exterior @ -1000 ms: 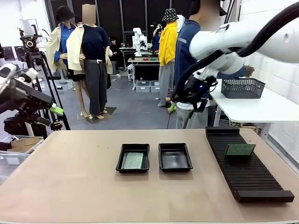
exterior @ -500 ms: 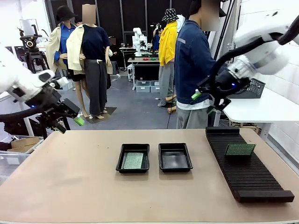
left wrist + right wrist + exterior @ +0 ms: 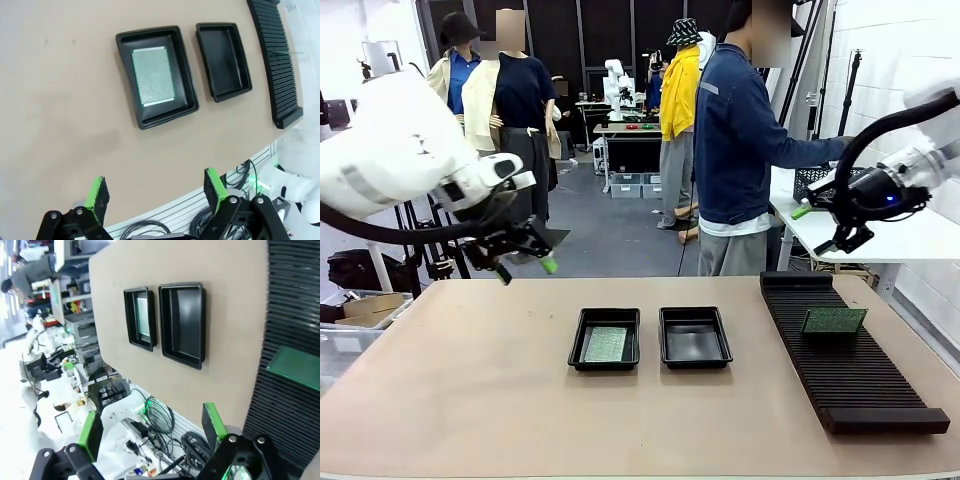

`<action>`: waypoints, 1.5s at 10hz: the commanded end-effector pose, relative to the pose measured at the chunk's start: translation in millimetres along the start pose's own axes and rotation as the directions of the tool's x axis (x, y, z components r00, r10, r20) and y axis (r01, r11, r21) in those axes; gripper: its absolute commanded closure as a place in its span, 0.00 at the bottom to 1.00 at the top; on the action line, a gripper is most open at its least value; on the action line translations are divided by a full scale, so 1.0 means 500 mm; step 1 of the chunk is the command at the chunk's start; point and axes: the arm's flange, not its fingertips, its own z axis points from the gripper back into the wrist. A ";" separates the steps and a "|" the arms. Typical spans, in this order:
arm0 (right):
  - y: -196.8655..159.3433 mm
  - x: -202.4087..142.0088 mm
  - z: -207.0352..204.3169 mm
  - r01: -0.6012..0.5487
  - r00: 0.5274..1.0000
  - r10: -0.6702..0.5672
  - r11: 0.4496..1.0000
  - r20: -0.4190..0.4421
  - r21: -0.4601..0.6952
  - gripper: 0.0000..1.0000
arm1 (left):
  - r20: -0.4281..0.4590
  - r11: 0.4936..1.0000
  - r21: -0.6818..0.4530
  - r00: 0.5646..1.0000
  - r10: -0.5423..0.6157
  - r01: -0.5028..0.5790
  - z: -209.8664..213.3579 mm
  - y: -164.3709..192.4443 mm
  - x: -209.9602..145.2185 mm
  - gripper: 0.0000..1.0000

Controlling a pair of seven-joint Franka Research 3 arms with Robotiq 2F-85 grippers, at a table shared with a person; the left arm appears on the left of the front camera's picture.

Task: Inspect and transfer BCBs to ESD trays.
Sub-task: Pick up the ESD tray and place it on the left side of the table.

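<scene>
Two black ESD trays lie side by side mid-table. The left tray (image 3: 578, 340) (image 3: 127, 90) (image 3: 131, 315) holds a flat green BCB (image 3: 607, 344) (image 3: 154, 75) (image 3: 142, 316). The right tray (image 3: 694, 337) (image 3: 223, 60) (image 3: 183, 322) has nothing in it. Another BCB (image 3: 834, 320) (image 3: 295, 367) stands tilted in the black slotted rack (image 3: 850, 372) (image 3: 277, 60) (image 3: 292, 300). My left gripper (image 3: 527, 264) (image 3: 156, 192) hangs open, high above the table's far left. High at the far right, my right gripper (image 3: 817, 228) (image 3: 151, 429) is open too, holding nothing.
A person in a blue top (image 3: 735, 150) stands at the far edge, one arm stretched towards a dark mesh basket (image 3: 840, 187) on a white side table (image 3: 880, 235). Bare tan tabletop (image 3: 470, 390) stretches along the front and left.
My left arm has swung in from the far left towards the table's middle. My right arm has pulled back to the right, uncovering the person. Both grippers stay open.
</scene>
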 end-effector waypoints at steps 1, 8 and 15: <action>-0.051 -0.002 0.017 0.035 0.999 -0.036 0.996 0.006 0.082 0.00 | -0.002 1.000 0.024 1.000 0.000 0.000 -0.031 -0.037 0.029 0.00; -0.225 -0.058 0.065 -0.038 0.999 0.034 0.952 0.019 0.304 0.00 | 0.046 0.984 0.176 0.999 -0.025 0.017 -0.194 -0.096 0.046 0.00; -0.248 -0.087 0.060 -0.019 1.000 0.023 0.953 -0.007 0.303 0.00 | 0.035 0.982 0.187 0.999 -0.015 0.008 -0.266 -0.070 0.056 0.00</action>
